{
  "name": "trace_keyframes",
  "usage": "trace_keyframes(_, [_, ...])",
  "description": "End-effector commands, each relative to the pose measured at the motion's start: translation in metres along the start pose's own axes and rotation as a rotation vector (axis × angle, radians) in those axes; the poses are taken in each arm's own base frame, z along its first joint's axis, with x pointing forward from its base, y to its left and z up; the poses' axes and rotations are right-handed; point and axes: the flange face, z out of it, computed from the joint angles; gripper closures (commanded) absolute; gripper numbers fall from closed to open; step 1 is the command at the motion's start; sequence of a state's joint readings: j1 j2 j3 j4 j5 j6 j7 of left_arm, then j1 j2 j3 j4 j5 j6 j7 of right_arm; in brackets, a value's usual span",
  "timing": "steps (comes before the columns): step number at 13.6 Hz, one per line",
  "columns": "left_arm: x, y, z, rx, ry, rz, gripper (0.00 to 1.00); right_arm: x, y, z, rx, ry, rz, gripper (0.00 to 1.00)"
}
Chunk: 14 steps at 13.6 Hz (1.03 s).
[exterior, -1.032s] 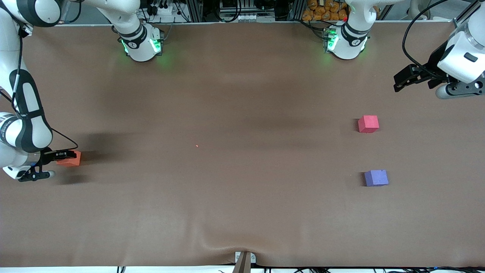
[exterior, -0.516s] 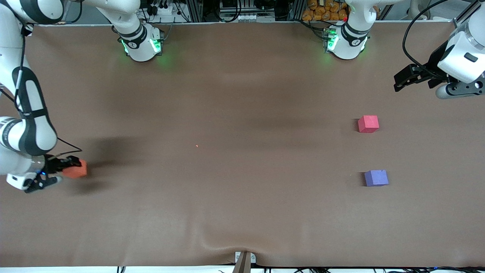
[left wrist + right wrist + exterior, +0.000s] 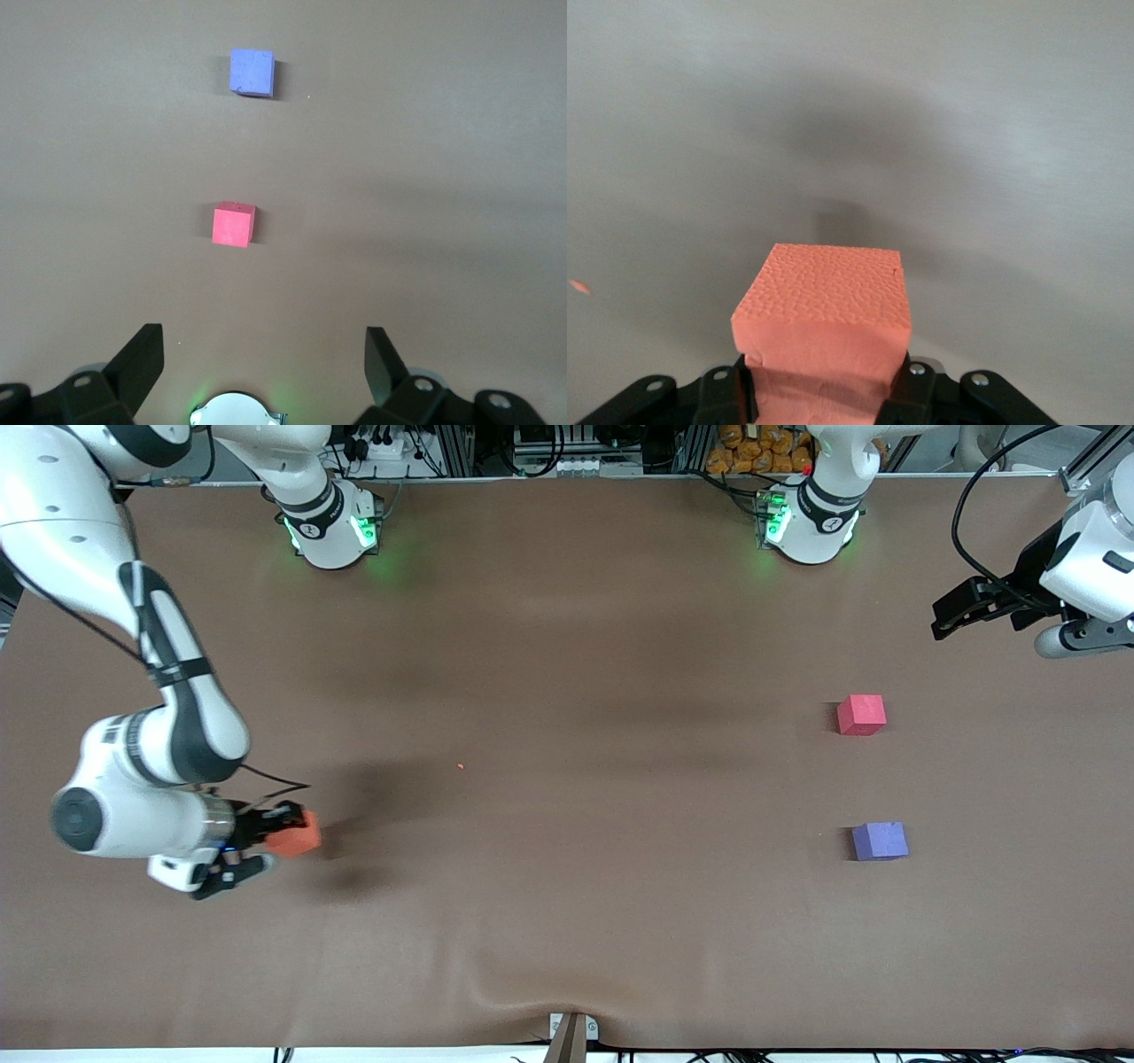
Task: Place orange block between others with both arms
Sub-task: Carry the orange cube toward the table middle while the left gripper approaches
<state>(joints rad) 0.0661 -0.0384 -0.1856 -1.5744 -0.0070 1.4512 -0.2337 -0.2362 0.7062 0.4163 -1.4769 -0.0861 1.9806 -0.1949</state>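
The orange block (image 3: 296, 834) (image 3: 824, 328) hangs above the brown table toward the right arm's end, squeezed between the fingers of my right gripper (image 3: 285, 834) (image 3: 824, 390), which is shut on it. The red-pink cube (image 3: 861, 715) (image 3: 234, 224) and the purple-blue cube (image 3: 880, 841) (image 3: 252, 72) rest on the table toward the left arm's end, the purple-blue one nearer the front camera. My left gripper (image 3: 946, 618) (image 3: 263, 359) waits open and empty in the air, over the table near its edge at the left arm's end.
A tiny orange crumb (image 3: 460, 766) lies on the brown table cover (image 3: 567, 646) near the middle. The two arm bases (image 3: 332, 522) (image 3: 811, 518) stand along the table's edge farthest from the front camera. A wrinkle in the cover (image 3: 523, 992) runs near the front edge.
My right gripper has lifted the orange block off the table and carried it toward the middle of the table. The left gripper has barely shifted.
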Motion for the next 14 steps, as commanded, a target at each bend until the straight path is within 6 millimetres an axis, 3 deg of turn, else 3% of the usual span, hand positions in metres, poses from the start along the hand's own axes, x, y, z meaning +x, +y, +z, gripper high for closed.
trace_keyframes(1, [-0.003,0.005,0.005,-0.012,-0.02,0.01,0.0,0.012,-0.075,0.007,-0.01,-0.03,0.106,1.0])
trace_keyframes(6, [0.002,0.027,0.012,-0.03,-0.012,0.045,0.0,0.027,-0.199,0.036,-0.05,-0.027,0.273,1.0])
trace_keyframes(12, [0.017,0.054,0.033,-0.058,-0.018,0.083,0.0,0.043,-0.315,0.071,-0.053,0.043,0.416,1.0])
trace_keyframes(14, [0.026,0.068,0.043,-0.066,-0.005,0.103,0.0,0.051,-0.354,0.098,-0.093,0.066,0.473,1.0])
